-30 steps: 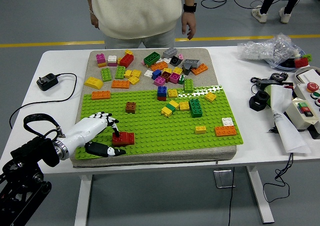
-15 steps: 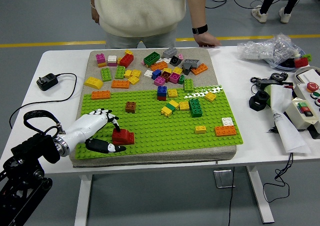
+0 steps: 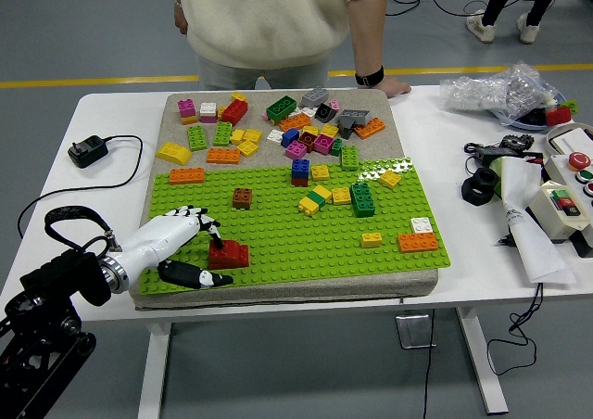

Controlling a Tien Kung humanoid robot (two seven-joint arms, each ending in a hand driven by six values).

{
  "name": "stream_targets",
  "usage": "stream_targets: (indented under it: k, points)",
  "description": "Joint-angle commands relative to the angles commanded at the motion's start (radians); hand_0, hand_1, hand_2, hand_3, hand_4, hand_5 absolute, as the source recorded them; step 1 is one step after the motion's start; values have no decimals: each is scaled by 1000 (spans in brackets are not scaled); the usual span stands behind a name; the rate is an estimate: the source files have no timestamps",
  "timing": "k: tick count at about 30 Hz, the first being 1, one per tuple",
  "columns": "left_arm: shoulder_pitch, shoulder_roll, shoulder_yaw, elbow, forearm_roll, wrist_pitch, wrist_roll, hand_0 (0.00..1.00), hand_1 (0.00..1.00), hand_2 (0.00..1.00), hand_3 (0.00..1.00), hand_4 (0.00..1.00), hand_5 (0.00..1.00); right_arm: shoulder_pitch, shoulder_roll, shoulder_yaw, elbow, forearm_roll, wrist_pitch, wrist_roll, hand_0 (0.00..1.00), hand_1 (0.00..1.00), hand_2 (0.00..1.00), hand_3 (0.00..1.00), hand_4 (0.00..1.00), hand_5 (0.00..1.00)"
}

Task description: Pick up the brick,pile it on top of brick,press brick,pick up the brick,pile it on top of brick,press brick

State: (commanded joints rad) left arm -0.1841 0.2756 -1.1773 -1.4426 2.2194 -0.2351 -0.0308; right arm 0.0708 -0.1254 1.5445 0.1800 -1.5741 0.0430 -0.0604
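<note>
A red brick [image 3: 230, 255] lies on the near left part of the green studded baseplate [image 3: 296, 243]. My left hand [image 3: 220, 260], white with black fingertips, reaches in from the lower left. Its forefinger [image 3: 214, 243] rests on the brick's left top and its thumb [image 3: 206, 276] lies just in front of the brick, so the brick sits between them. A brown brick [image 3: 242, 197] stands farther back on the plate. A blue brick on a red one [image 3: 300, 171] stands near the plate's far middle. My right hand is out of sight.
Several loose bricks [image 3: 278, 122] lie on the grey mat behind the plate. Green [image 3: 362, 199], yellow [image 3: 372, 239], white [image 3: 422, 224] and orange [image 3: 418, 243] bricks stand on the plate's right. A person's hand [image 3: 389, 87] rests on the far edge. A charger [image 3: 88, 150] lies left, a control box [image 3: 565, 201] right.
Half a second ago the red brick was tipped up at its left under my fingers; now it lies flatter. The person's hand has come down to the table's far edge.
</note>
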Motion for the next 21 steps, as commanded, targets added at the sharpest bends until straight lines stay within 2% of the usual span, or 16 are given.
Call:
stream_targets:
  k: [21]
  points:
    - [-1,-1,-1,-6,-5,-8,1,998,988,866,596,998,565,1,0,1,0,0,0,0,762,677,722,744,998,687]
